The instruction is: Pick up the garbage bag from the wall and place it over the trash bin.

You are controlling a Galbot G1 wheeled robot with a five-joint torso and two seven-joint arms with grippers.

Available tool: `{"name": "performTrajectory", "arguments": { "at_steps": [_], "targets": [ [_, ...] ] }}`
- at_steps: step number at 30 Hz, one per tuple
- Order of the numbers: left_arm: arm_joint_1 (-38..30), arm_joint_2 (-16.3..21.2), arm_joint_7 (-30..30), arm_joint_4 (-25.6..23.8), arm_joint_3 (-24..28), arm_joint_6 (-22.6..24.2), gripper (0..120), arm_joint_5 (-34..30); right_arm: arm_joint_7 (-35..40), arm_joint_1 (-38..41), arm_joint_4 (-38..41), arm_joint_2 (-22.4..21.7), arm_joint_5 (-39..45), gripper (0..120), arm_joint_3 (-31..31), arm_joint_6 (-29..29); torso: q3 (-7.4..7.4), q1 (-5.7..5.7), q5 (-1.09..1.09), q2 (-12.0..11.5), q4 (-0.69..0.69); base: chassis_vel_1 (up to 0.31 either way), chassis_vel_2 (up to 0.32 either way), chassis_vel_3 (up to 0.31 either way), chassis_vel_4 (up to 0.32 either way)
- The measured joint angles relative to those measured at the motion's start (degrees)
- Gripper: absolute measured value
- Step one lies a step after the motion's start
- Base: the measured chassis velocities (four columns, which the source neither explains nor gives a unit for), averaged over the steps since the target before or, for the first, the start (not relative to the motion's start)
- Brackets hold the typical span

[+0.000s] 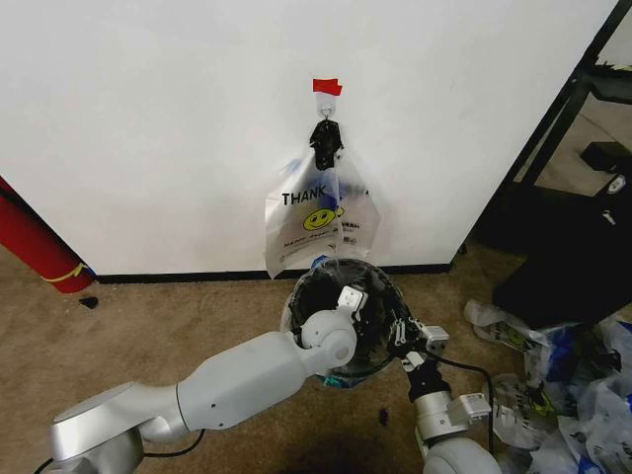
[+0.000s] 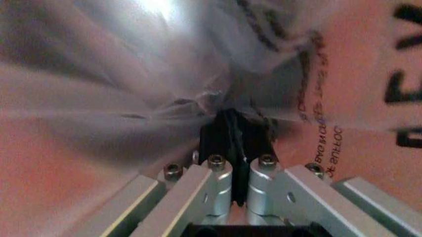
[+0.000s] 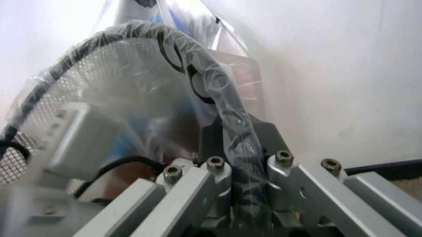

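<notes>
Head view: the bin (image 1: 341,316) stands on the carpet by the wall (image 1: 148,118), a clear bag (image 1: 367,281) draped over its rim. The left gripper (image 1: 348,301) reaches down inside the bin; in the left wrist view its fingers (image 2: 218,136) are pressed together on a pinch of bag film. The right gripper (image 1: 407,336) is at the bin's right edge; in the right wrist view its fingers (image 3: 214,136) clamp the plastic-covered rim (image 3: 234,133). More printed bags (image 1: 311,222) hang from a hook (image 1: 327,99) under red tape (image 1: 327,87).
</notes>
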Motion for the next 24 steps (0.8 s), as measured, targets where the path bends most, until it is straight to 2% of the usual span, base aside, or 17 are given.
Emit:
{"name": "performTrajectory", "arguments": {
  "at_steps": [3, 7, 10, 14, 18, 19, 24],
  "targets": [
    [0.25, 0.81, -0.21, -1.74, -0.27, 0.0, 0, -0.02, 0.13, 0.44, -0.59, 0.05, 0.03, 1, 0.31, 0.01, 0.0, 0.0, 0.0, 0.0, 0.0, 0.0, 0.0, 0.0, 0.0],
    [0.7, 3.28, -0.52, -6.95, -0.17, -0.04, 0, 0.05, 0.78, 1.52, -1.52, 0.34, 1.0, 1, 0.97, -0.3, 0.0, 0.0, 0.0, 0.0, 0.01, 0.0, 0.0, 0.0, 0.0],
    [1.34, 4.76, -0.87, -10.91, -0.55, -0.85, 0, 0.25, 1.15, 2.66, -2.15, 0.12, 3.09, 1, 2.57, -1.29, 0.0, 0.0, 0.0, 0.0, 0.01, 0.0, 0.0, 0.0, 0.0],
    [2.24, 5.65, -0.9, -13.53, -1.08, -2.35, 0, 0.25, 2.0, 3.9, -2.66, -0.65, 6.24, 1, 4.32, -2.46, 0.0, 0.0, 0.0, 0.0, 0.0, 0.0, 0.0, 0.0, 0.0],
    [3.84, 5.88, 0.38, -15.74, -2.84, -7.42, 0, 1.82, 2.94, 4.27, -2.66, -1.21, 9.37, 1, 6.28, -3.44, 0.0, 0.0, 0.0, 0.0, 0.0, 0.0, 0.0, 0.0, 0.0],
    [3.84, 5.88, 0.38, -15.74, -2.84, -7.42, 0, 1.82, 2.94, 4.27, -2.66, -1.21, 9.37, 1, 6.28, -3.44, 0.0, 0.0, 0.0, 0.0, 0.0, 0.0, 0.0, 0.0, 0.0],
    [4.76, 4.2, 1.15, -15.98, -4.98, -16.01, 0, 4.85, 3.3, 4.09, -2.65, -0.73, 10.02, 1, 6.69, -3.62, 0.0, 0.0, 0.0, 0.0, 0.01, 0.0, 0.0, 0.0, 0.0]
  ]
}}
